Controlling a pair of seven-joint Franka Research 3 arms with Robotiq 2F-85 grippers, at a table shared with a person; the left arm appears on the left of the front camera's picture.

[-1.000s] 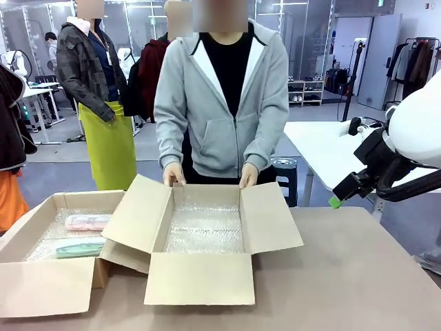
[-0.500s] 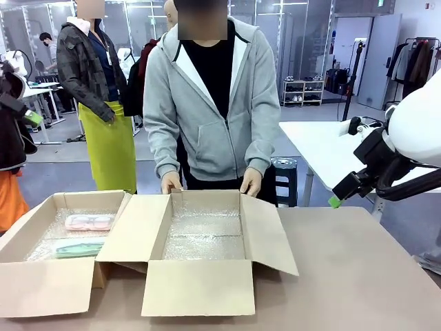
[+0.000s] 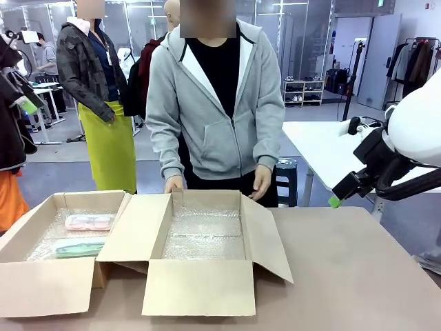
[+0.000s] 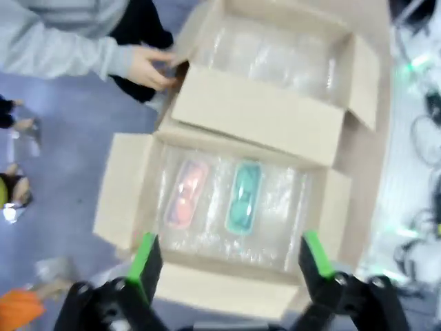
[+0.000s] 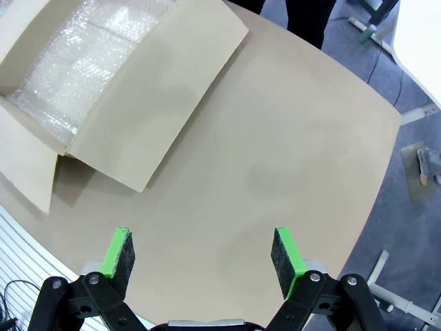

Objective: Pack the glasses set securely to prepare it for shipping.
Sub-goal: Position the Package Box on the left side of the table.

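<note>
The glasses set lies in the left cardboard box (image 3: 41,279) on bubble wrap: a pale pink case (image 3: 88,221) behind a mint green case (image 3: 79,248). From high above, the left wrist view shows the pink case (image 4: 185,195) and mint case (image 4: 244,196) side by side. My left gripper (image 4: 231,254) hangs open over that box, nothing between its green pads; it also shows at the front view's upper left (image 3: 27,105). My right gripper (image 5: 202,252) is open above bare table, off to the right (image 3: 335,201).
An open box (image 3: 200,286) lined with bubble wrap stands mid-table, flaps spread. A person in a grey hoodie stands behind it, one hand (image 3: 174,184) on its far edge, the other hand (image 3: 262,183) just above it. The brown table (image 3: 358,276) is bare at right.
The person straightened up and lifted one hand off the middle box's far edge. My left gripper's green pad came into the front view at upper left and rose. The right arm stayed still.
</note>
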